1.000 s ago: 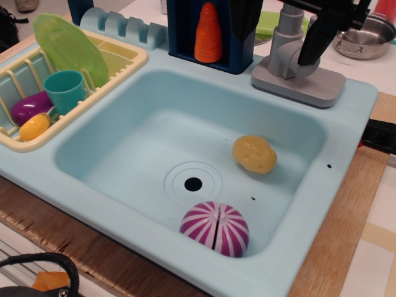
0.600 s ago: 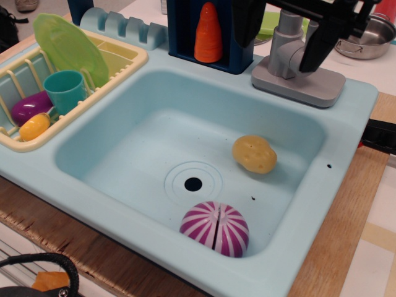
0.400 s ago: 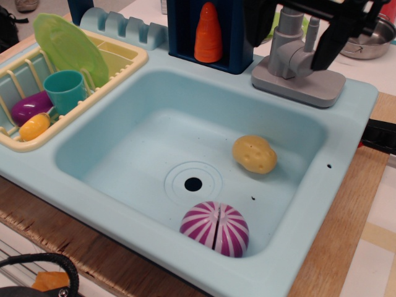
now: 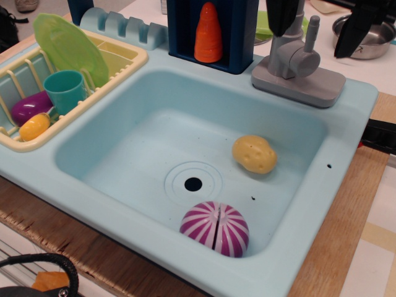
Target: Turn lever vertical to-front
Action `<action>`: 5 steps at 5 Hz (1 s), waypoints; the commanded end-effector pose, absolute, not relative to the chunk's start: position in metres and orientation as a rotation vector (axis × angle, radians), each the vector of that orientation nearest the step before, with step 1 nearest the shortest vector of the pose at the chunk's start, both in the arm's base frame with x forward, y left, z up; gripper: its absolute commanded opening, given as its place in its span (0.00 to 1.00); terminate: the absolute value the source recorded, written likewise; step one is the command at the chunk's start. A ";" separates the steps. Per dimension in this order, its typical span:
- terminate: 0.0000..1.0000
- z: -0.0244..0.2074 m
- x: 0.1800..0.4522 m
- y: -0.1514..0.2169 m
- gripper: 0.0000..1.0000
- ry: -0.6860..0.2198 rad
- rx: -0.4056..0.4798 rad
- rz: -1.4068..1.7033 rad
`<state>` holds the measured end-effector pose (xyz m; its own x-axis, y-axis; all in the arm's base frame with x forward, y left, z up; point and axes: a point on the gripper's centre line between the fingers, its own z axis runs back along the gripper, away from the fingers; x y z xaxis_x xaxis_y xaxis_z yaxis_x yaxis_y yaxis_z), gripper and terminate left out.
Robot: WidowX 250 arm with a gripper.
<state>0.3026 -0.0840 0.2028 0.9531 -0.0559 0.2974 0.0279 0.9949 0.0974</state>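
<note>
Straddling the upright lever (image 4: 311, 32), spread black fingers (image 4: 354, 29), untouching.

Cut off and covered at the frame's top edge

My gripper (image 4: 318, 25) runs off the top of the frame, so only two dark fingers (image 4: 354, 28) show, spread wide to either side of the lever (image 4: 311, 34), and my arm above them is out of sight. My left finger covers the top of the faucet pipe (image 4: 279, 52). The steel pot (image 4: 371, 40) is partly behind my right finger and clipped by the edge. The green plate (image 4: 265, 23) behind the faucet shows only a sliver. The black cable (image 4: 43, 266) at the bottom left is cut off.
</note>
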 end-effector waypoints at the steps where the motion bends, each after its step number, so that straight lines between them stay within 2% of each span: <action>1: 0.00 0.220 0.318 -0.078 1.00 -0.377 0.111 -0.058; 3: 0.00 0.210 0.328 -0.081 1.00 -0.404 0.108 -0.045; 4: 0.00 0.202 0.327 -0.082 0.00 -0.380 0.106 -0.027; 5: 0.00 0.196 0.329 -0.085 0.00 -0.374 0.102 -0.021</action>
